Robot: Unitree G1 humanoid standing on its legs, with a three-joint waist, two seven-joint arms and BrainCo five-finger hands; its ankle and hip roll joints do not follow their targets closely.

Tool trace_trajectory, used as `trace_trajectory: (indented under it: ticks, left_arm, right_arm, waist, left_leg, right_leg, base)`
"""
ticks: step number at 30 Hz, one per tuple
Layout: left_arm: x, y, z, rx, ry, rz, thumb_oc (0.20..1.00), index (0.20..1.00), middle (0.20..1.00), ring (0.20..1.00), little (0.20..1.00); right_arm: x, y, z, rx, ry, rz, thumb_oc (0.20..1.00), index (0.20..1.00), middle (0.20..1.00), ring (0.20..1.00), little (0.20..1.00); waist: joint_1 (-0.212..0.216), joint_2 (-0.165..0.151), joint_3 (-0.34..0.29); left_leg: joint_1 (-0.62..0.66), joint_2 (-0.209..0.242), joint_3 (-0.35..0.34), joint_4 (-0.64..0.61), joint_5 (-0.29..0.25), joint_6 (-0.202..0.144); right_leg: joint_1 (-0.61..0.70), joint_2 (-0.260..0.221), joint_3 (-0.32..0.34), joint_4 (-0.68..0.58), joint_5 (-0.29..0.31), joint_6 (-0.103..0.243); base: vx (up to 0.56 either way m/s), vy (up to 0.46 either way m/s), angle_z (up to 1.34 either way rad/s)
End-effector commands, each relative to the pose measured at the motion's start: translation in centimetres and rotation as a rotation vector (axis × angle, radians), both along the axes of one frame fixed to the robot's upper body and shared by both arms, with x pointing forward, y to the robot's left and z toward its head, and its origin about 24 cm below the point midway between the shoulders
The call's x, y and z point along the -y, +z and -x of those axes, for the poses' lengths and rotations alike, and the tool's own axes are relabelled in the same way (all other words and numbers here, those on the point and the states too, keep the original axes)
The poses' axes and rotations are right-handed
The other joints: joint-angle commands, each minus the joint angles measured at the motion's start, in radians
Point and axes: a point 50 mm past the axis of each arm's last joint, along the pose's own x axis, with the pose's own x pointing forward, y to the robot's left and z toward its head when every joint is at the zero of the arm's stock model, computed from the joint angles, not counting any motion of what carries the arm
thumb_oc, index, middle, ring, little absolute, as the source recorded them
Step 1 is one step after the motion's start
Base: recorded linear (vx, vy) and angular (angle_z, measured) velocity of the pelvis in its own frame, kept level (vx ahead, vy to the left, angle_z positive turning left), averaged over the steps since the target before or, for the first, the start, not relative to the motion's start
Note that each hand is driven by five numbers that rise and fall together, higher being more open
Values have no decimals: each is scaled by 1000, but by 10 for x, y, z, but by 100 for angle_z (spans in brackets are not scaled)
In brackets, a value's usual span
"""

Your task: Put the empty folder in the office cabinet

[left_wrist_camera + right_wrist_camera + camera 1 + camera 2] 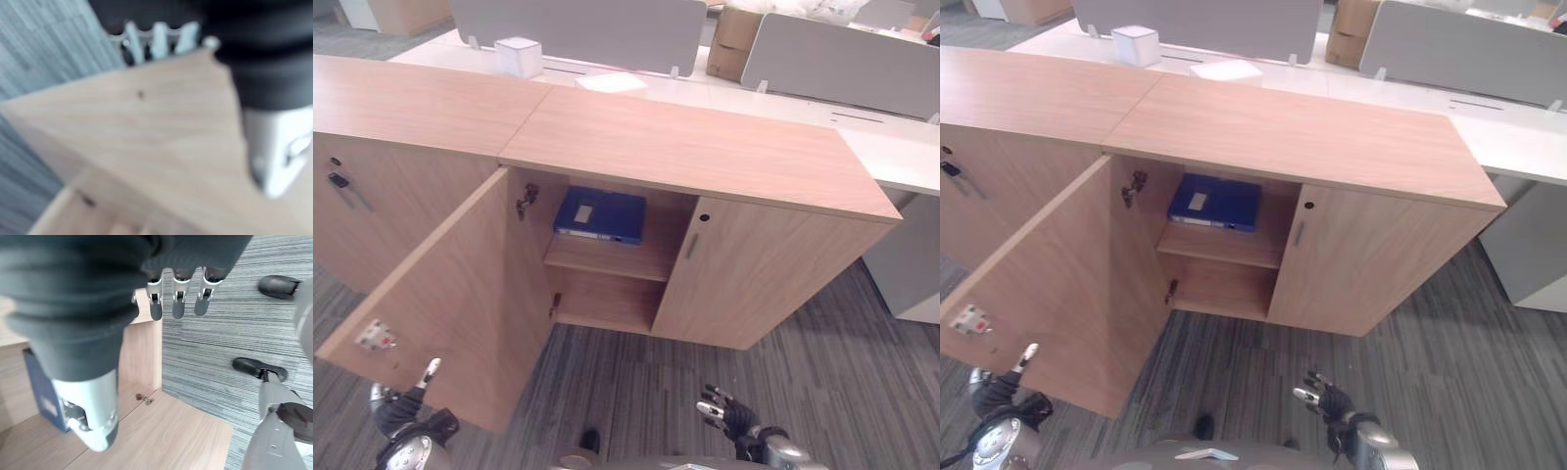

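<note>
Both hands are held empty with relaxed fingers: left hand (421, 382) beside the open cabinet door (440, 294), right hand (722, 411) below the cabinet (705, 157). Blue folder (599, 213) is seen lying on the upper shelf (607, 259). Placement is judged complete; door closing may be required next.

Matt wood-grain cabinet (705, 157), ribbed carpet (822, 382)

Stereo head views down on cabinet (705, 157); close wrist views.
</note>
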Motion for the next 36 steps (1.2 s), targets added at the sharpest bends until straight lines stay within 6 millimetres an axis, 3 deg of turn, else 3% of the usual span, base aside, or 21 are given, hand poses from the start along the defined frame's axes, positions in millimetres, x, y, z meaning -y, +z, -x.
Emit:
trace_trajectory:
  ticks: [1, 2, 5, 10, 18, 27, 32, 35, 36]
  left_arm:
    - [100, 61, -91, 450, -657, 195, 1000, 1000, 1000, 1000, 1000]
    - [100, 61, -91, 450, -657, 196, 1000, 1000, 1000, 1000, 1000]
    - [125, 68, -87, 488, -803, 324, 1000, 1000, 1000, 1000, 1000]
    - [147, 70, -83, 504, -866, 467, 1000, 1000, 1000, 1000, 1000]
    - [155, 64, -83, 474, -834, 531, 1000, 1000, 1000, 1000, 1000]
    - [140, 49, -77, 399, -719, 498, 1000, 1000, 1000, 1000, 1000]
    - [99, -2, -60, 126, -532, 335, 1000, 1000, 1000, 1000, 1000]
    - [89, -16, -52, 44, -490, 297, 1000, 1000, 1000, 1000, 1000]
    - [69, -49, -29, -186, -425, 208, 1000, 1000, 1000, 1000, 1000]
  right_arm:
    - [6, 0, -15, 6, 21, 45, 1000, 1000, 1000, 1000, 1000]
    - [6, 0, -15, 6, 21, 45, 1000, 1000, 1000, 1000, 1000]
    - [10, -11, -3, -94, -31, 67, 1000, 1000, 1000, 1000, 1000]
    - [14, -20, 5, -182, -86, 103, 1000, 1000, 1000, 1000, 1000]
    - [29, -27, 15, -294, -187, 181, 1000, 1000, 1000, 1000, 1000]
    - [55, -29, 29, -408, -428, 269, 1000, 1000, 1000, 1000, 1000]
    - [60, -32, 45, -478, -464, 301, 1000, 1000, 1000, 1000, 1000]
    - [61, -32, 49, -494, -469, 308, 1000, 1000, 1000, 1000, 1000]
    - [64, -33, 56, -525, -462, 328, 1000, 1000, 1000, 1000, 1000]
  waist:
    - [-92, 4, -4]
    - [-92, 4, -4]
    - [-96, 8, -2]
    - [-100, 11, 1]
    - [-104, 17, 5]
    - [-107, 25, 12]
    - [-107, 26, 4]
    - [-108, 28, 2]
    - [-113, 32, -3]
  left_leg:
    - [87, 12, 19, -9, -155, 16]
    - [87, 12, 19, -9, -155, 16]
    - [90, 11, 23, -9, -159, 19]
    - [95, 10, 29, -9, -164, 25]
    - [103, 9, 31, -9, -170, 31]
    - [109, 8, 31, -9, -175, 35]
    - [110, 9, 27, -9, -176, 35]
    - [111, 9, 25, -9, -176, 35]
    - [111, 10, 25, -9, -174, 35]
  right_leg:
    - [-53, -72, 67, 10, 50, 75]
    - [-53, -72, 67, 10, 50, 75]
    - [-53, -70, 74, 11, 51, 74]
    - [-53, -67, 84, 12, 53, 74]
    - [-51, -64, 92, 17, 50, 74]
    - [-47, -59, 95, 15, 50, 75]
    - [-39, -57, 87, 12, 45, 73]
    - [-37, -57, 84, 12, 44, 73]
    - [-34, -57, 79, 10, 43, 71]
  base:
    - [1, -3, 16]
    - [0, 0, 0]
    - [0, 0, -7]
    - [1, -8, -17]
    - [14, -10, -23]
    - [18, -3, 1]
    - [19, -2, 3]
    - [19, 5, 7]
    - [0, 0, 0]
